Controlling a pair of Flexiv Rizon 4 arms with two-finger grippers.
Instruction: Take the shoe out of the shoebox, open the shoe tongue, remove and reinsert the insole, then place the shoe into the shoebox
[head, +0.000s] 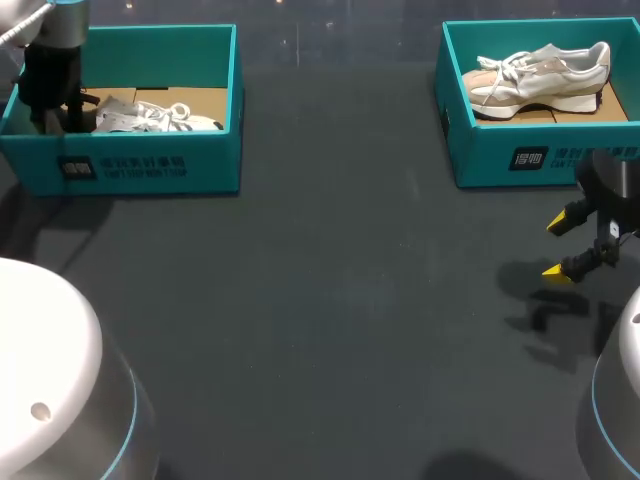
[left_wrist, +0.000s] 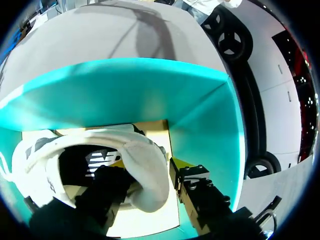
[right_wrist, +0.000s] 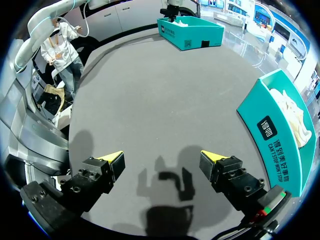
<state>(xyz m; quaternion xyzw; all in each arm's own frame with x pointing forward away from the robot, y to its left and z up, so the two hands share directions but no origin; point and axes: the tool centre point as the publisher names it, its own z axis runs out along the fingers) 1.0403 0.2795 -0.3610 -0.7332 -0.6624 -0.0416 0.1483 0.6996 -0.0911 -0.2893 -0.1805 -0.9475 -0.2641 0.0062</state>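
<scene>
The left fingers (left_wrist: 192, 182) are down in the left shoebox (head: 150, 165) at the far left corner of the desk (head: 330, 290). They are letting go of the heel of the white shoe (head: 160, 117), one finger inside and one outside. The shoe lies in the box. The right fingers (head: 560, 222) hang wide apart, holding nothing, by the right edge, just in front of the right shoebox (head: 520, 150). A second shoe (head: 540, 72) lies in that box.

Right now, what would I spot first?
Two bright teal boxes at the far corners: the left shoebox with a pale left shoe, the right shoebox with the right shoe. The left pincer is down at the left shoe's heel; the right pincer hangs open over the table near the right shoebox.
</scene>
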